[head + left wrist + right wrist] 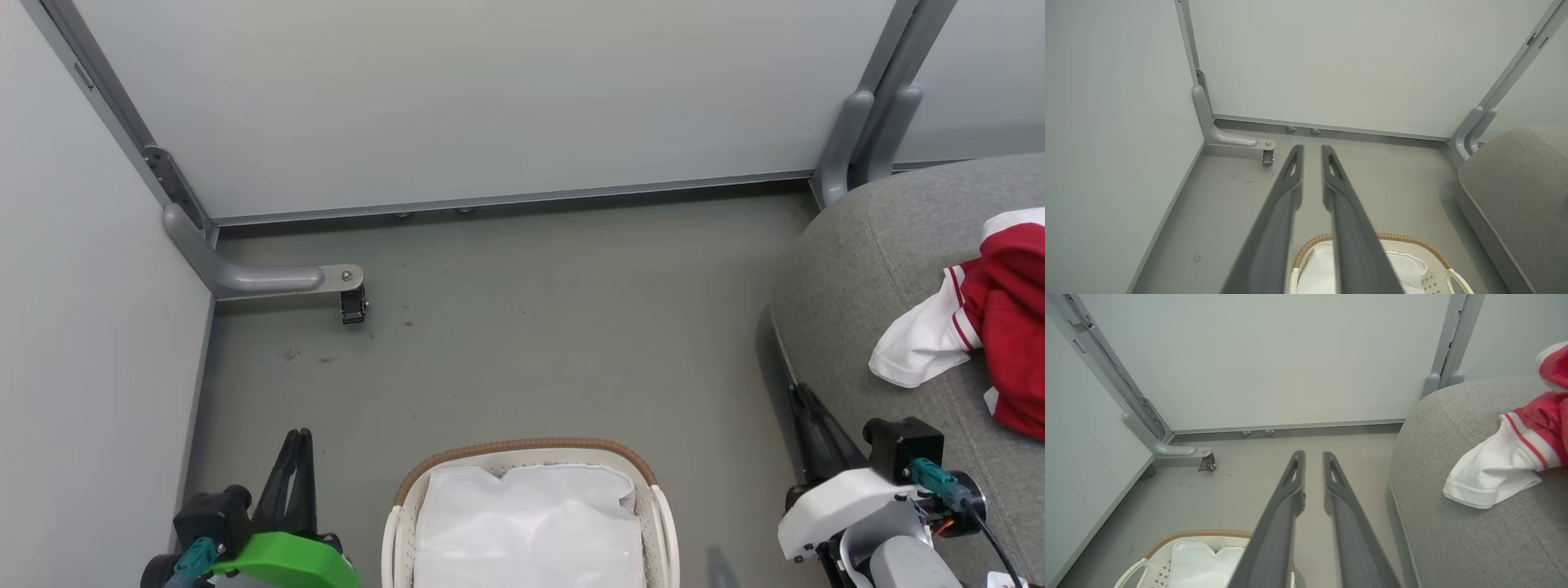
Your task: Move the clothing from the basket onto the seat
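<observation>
Two arms sit low on either side of the basket [522, 447], and neither carries anything. The left gripper [295, 441] hangs just left of the basket, fingers pointing away over the floor [531, 327]. The left wrist view shows its jaws narrow, with a slim strip of floor between them and nothing held. The right gripper [800, 400] hangs to the right of the basket, in the gap between it and the seat [865, 245]. The right wrist view shows the same: jaws narrow, a thin gap, empty.

Inside the basket the rumpled white liner [526, 523] is plain to see and no red cloth shows, though the basket's near part is cut off by the picture's edge. The clothing [1008, 327], red with thin white stripes and a white sleeve trailing toward the basket, lies heaped on the seat. It is well to the right of the basket and runs out of frame.

Judging from that, the moving step looks done or very nearly so, and the arms seem parked rather than mid-reach. The next move calls for a check of the basket's hidden near end. If a garment is tucked there, one gripper must spread its jaws, dip past the rim and pinch cloth only, without snagging the liner.
</observation>
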Tool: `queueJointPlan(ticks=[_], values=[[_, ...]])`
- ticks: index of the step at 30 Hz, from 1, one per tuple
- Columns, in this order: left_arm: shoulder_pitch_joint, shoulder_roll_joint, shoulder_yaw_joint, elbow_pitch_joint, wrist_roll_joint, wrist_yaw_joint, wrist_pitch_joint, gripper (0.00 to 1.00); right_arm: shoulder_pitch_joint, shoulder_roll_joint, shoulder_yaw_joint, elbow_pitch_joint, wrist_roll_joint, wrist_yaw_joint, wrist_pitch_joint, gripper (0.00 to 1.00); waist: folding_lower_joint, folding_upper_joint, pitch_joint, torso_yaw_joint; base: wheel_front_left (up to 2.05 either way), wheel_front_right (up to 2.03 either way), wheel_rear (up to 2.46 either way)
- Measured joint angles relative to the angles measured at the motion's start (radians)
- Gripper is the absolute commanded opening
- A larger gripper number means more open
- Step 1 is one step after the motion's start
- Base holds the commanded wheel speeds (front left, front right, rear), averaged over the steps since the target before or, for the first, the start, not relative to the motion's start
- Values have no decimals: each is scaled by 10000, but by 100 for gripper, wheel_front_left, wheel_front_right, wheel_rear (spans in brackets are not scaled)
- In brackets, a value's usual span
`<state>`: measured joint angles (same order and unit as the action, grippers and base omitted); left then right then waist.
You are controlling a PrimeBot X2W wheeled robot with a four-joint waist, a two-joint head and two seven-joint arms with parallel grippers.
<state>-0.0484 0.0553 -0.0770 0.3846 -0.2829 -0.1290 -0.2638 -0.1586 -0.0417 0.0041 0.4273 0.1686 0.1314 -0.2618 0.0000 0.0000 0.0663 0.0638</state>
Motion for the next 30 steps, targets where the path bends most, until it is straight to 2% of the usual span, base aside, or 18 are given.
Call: queueJointPlan(ticks=[30], values=[[12,-13,512,-357,-4688,0,1231,0,223,19,-391,-510,4976,0,1313,0,0,0,-147,-149,0,0,0]])
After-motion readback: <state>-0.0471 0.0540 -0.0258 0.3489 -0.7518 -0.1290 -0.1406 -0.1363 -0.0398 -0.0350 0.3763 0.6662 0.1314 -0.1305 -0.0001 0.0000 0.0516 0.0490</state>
